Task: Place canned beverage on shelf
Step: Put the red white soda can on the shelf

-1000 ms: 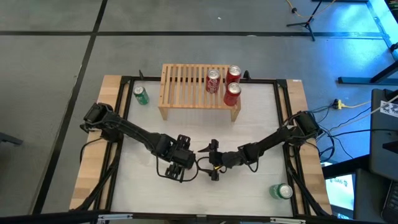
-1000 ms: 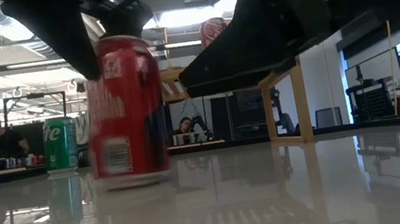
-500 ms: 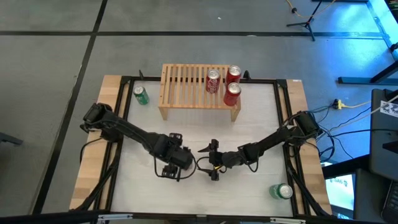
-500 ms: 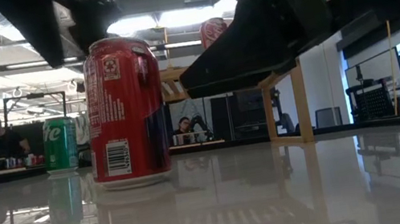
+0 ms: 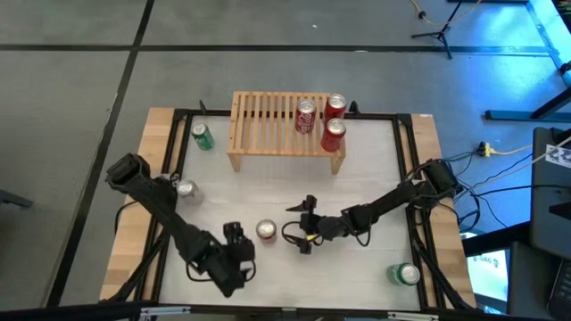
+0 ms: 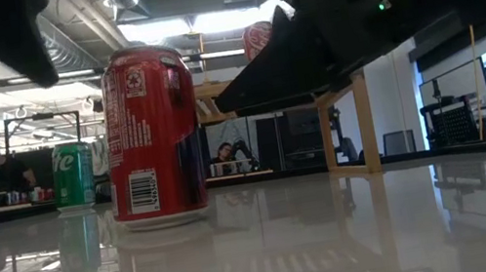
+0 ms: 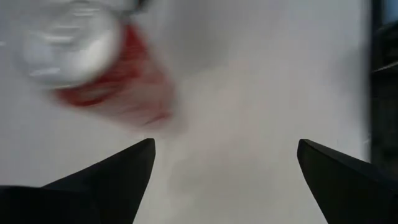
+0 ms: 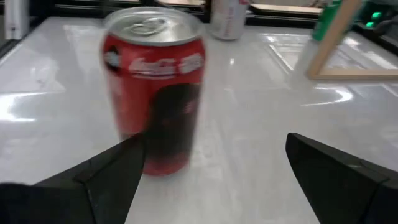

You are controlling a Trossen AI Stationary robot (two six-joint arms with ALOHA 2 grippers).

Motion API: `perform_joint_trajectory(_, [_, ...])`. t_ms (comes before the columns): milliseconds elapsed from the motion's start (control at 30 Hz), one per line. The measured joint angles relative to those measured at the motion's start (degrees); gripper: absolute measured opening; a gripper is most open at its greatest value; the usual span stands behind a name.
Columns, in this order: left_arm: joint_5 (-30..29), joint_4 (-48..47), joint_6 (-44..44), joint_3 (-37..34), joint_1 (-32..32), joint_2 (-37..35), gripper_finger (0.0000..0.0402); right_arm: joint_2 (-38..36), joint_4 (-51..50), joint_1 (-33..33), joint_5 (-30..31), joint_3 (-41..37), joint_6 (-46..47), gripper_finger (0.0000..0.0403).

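Red cola can stood free on the desk, not yet on the shelf.

My left tool (image 5: 239,250) sat wide at lower centre-left of the high view, holding nothing, just beside the upright red cola can (image 5: 266,231) on the white desk (image 5: 375,160). My right tool (image 5: 301,230) gaped wide just right of the can. The slatted wooden shelf (image 5: 263,120) at upper centre carried three red cans (image 5: 306,116).

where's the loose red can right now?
The red can stands upright on the white table near its middle, in front of the shelf, between the open left gripper and open right gripper, touching neither.
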Motion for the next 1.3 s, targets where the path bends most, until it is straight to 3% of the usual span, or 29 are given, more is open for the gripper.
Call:
perform_joint_trajectory(200, [-0.2, 28.3, 1.8, -13.5, -1.1, 0.1, 0.0382, 0.0, 0.2, -2.6, -0.7, 0.0, 1.7, 0.0381])
perform_joint_trajectory(433, [-7.1, 48.1, 5.5, -22.2, -0.4, 0.1, 0.0382, 0.0, 0.5, -3.3, -1.8, 0.0, 1.1, 0.0381])
perform_joint_trajectory(833, [-12.2, 47.9, 6.3, -23.1, 2.0, 0.1, 0.0382, 0.0, 2.6, -3.3, -1.6, 0.0, 1.0, 0.0381])
perform_joint_trajectory(1067, [-12.1, 47.8, 6.3, -23.1, 1.9, 0.1, 0.0382, 0.0, 3.0, -3.4, 8.1, 0.0, 2.7, 0.0381])
perform_joint_trajectory(1300, [-12.1, 47.8, 6.3, -23.1, 1.9, 0.1, 0.0382, 1.2, 6.2, -4.1, 7.1, 0.8, 4.1, 0.0381])
